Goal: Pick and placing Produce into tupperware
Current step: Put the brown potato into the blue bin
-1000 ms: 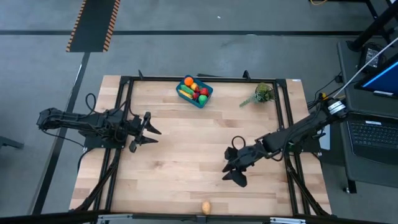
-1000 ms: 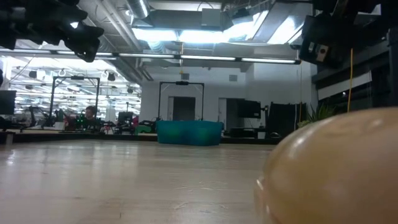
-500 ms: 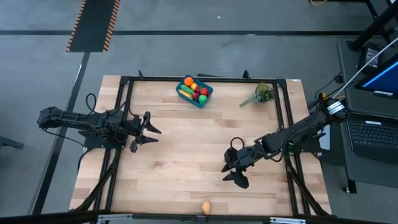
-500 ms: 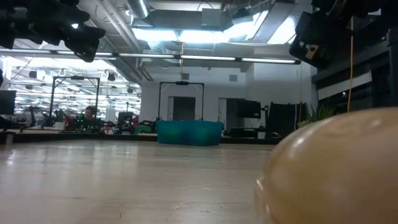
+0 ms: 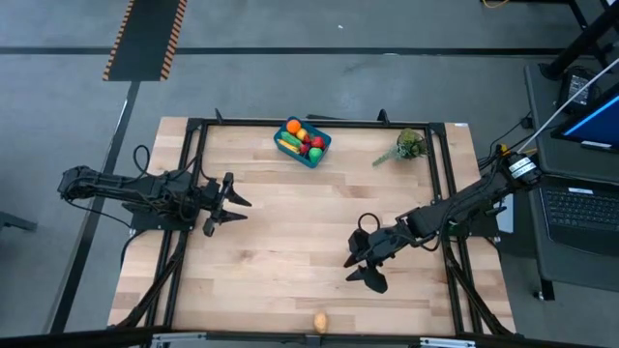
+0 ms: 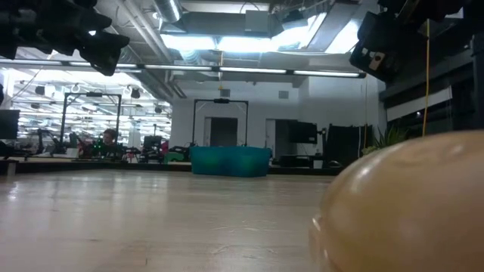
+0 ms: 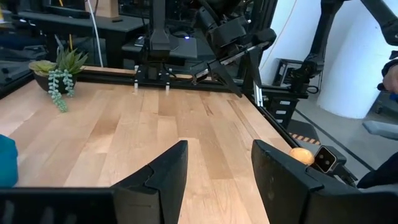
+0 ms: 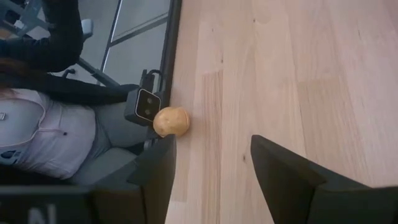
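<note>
The right gripper (image 5: 362, 271) hangs above the table (image 5: 290, 242) with its jaws wide open, and nothing is between them. In its own wrist view the two dark fingers (image 8: 283, 180) stand well apart, and bare wood shows in the gap. It touches nothing.

The left gripper (image 5: 228, 203) is at the left side of the table, also above the wood. Its jaws are open too and hold nothing; the wrist view shows the empty gap between the fingers (image 7: 168, 174).

One tan potato (image 5: 320, 321) lies alone at the near edge of the table, well apart from the right gripper. From the right wrist view the potato (image 8: 170, 121) sits just beside a small camera box (image 8: 143, 104) at the table edge, and behind it there is a seated person (image 8: 43, 118). In the low view this potato fills the lower right corner, very close to the lens.

The blue container (image 5: 302, 142) stands at the far edge of the table, tilted a little against the edge. Inside it I can see orange, red, yellow and green pieces of produce (image 5: 302, 139). A small leafy plant (image 5: 406, 147) lies to the right of it, near the far right corner. Between the right gripper and the potato the wood is free.
</note>
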Tool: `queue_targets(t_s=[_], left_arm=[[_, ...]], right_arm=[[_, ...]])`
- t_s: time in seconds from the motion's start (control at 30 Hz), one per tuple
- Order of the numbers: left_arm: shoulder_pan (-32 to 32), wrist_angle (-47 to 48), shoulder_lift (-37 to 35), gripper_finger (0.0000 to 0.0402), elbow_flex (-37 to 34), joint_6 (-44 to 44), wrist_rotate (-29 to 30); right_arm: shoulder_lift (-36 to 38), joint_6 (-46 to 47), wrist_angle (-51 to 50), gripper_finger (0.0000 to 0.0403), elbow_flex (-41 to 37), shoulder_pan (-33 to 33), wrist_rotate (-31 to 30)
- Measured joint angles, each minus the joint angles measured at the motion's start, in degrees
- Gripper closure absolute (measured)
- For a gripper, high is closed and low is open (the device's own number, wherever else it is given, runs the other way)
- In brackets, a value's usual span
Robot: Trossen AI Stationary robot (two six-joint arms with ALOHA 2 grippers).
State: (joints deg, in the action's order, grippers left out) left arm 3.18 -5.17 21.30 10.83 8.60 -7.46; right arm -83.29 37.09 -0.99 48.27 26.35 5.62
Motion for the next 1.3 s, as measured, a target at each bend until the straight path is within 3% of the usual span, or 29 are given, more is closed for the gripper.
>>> queue_targets(t_s=[0.4, 1.3], left_arm=[[0.0, 0.0, 0.0, 0.0231, 0.0, -0.2, 0.0], [0.0, 0.1, 0.0, 0.0231, 0.0, -0.1, 0.0]], right_arm=[[0.0, -4.3, 2.2, 0.0158, -0.1, 0.0, 0.1], [0.0, -6.8, 2.5, 0.0162, 0.0, -0.3, -0.1]])
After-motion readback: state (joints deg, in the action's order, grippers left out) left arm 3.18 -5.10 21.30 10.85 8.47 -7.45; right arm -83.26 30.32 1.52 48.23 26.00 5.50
